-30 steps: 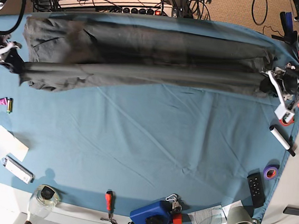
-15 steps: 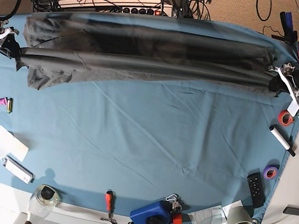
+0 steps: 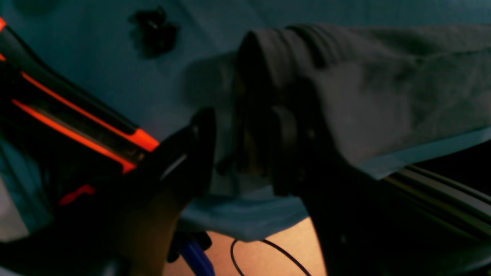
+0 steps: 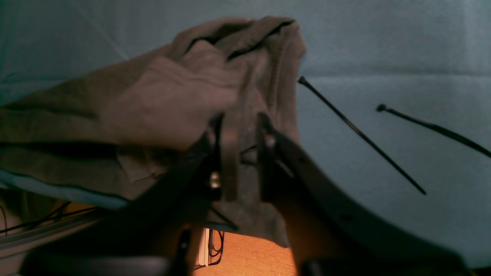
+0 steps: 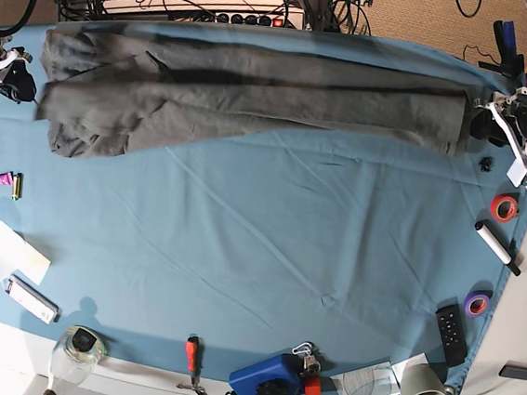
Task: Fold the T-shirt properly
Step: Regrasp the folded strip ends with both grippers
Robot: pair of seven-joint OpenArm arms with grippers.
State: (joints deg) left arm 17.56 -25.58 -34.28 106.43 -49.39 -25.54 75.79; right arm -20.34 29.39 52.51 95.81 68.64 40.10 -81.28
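The dark grey T-shirt (image 5: 255,94) lies folded in a long band along the far side of the blue tablecloth (image 5: 258,253). My left gripper (image 5: 491,121) is at the shirt's right end. In the left wrist view, the left gripper (image 3: 245,115) has its jaws apart, and the shirt's bunched edge (image 3: 383,96) lies below, clear of the fingers. My right gripper (image 5: 18,82) is at the shirt's left end. In the right wrist view, the right gripper (image 4: 239,119) is opening and has let go of the shirt (image 4: 172,88).
On the right edge lie a red tape roll (image 5: 503,208), a white marker (image 5: 497,246), purple tape (image 5: 477,303) and a remote (image 5: 451,332). A blue device (image 5: 269,382), a screwdriver (image 5: 192,352) and a jar (image 5: 81,348) sit at the front. Paper (image 5: 6,257) lies at the left. Cables run behind the table.
Both grippers carried the stretched near fold of the shirt toward the far edge and let it go. The shirt now lies flat in a band. The left jaws have come apart.
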